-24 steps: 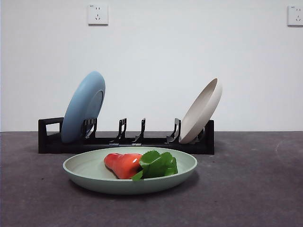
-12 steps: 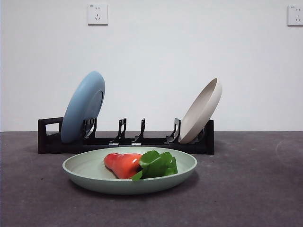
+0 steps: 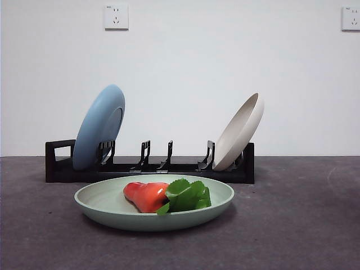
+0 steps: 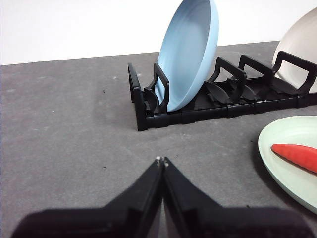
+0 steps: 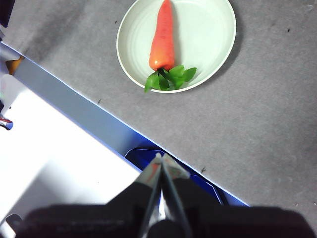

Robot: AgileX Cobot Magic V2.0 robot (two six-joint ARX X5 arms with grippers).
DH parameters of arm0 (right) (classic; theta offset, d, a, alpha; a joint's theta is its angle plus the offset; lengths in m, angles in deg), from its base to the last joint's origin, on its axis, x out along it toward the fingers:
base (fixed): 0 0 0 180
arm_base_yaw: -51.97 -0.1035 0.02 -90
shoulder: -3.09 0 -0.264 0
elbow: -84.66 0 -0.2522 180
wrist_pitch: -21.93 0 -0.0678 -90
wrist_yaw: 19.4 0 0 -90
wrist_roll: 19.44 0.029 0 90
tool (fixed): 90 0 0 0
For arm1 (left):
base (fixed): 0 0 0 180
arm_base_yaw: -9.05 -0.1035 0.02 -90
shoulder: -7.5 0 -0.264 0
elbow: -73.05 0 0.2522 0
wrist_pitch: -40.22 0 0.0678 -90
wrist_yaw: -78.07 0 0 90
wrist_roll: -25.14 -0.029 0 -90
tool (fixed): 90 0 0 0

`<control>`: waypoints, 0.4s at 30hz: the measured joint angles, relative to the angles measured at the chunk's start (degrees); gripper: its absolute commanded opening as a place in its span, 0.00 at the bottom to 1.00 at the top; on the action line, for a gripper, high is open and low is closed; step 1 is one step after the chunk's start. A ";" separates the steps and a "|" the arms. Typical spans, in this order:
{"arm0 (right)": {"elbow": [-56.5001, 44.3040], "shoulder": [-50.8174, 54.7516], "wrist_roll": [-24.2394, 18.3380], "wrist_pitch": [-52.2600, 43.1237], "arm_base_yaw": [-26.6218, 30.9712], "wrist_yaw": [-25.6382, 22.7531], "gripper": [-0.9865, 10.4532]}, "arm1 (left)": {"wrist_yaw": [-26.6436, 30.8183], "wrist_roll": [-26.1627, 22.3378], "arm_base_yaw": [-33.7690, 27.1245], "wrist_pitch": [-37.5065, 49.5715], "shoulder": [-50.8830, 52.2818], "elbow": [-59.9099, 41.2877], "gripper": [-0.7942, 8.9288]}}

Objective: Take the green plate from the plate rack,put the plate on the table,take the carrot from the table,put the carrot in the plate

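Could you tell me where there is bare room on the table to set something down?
Bare table lies to either side of the green plate, which holds the carrot. It is crowded behind, where the plate rack holds a blue plate and a beige plate.

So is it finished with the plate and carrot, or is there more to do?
It looks finished. The green plate lies flat on the table, out of the plate rack, and the carrot lies in it. The left gripper and right gripper are shut, holding nothing. Nothing appears left.

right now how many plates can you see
3: the light blue plate stands at the plate rack's handle end, the beige plate at the other end, the green plate on the table holds the carrot.
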 measured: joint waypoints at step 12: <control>-1.46 6.34 -7.76 -13.55 16.50 -1.16 0.09 | 0.00 0.00 0.00 0.00 0.00 0.00 0.08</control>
